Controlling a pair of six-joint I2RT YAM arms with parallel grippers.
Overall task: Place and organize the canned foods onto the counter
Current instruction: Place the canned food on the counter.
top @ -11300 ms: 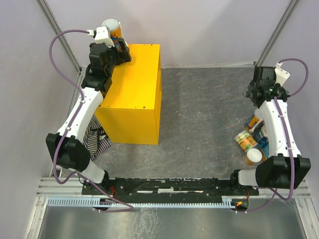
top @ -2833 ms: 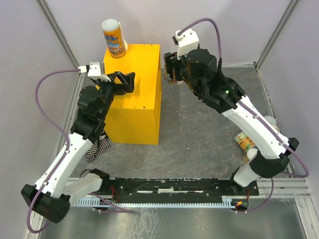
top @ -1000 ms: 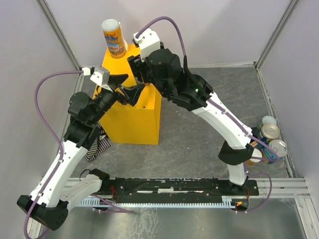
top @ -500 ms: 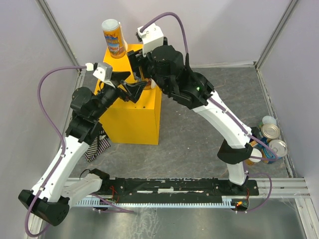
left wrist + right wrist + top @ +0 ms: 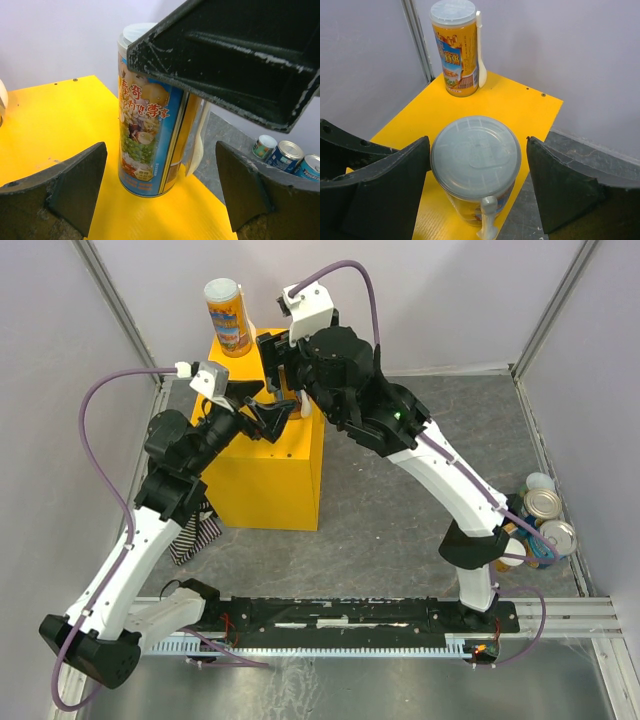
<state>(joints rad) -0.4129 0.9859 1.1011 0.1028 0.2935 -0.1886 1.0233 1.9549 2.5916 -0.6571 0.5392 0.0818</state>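
Note:
A can with a blue and orange label and a grey-white lid stands upright near the right edge of the yellow counter. My right gripper is open above it, with a finger on each side of the lid and a gap on the right. My left gripper is open and low over the counter, with the can just ahead of its fingers. A second can stands at the counter's back left corner and also shows in the right wrist view. In the top view both grippers hide the nearer can.
Several more cans lie on the grey floor at the right wall; they show in the left wrist view. A striped cloth lies left of the counter. Both grippers are close together over the counter.
My right gripper has risen a lot and moved far left, over the can. My left gripper has moved up and forward toward the same can.

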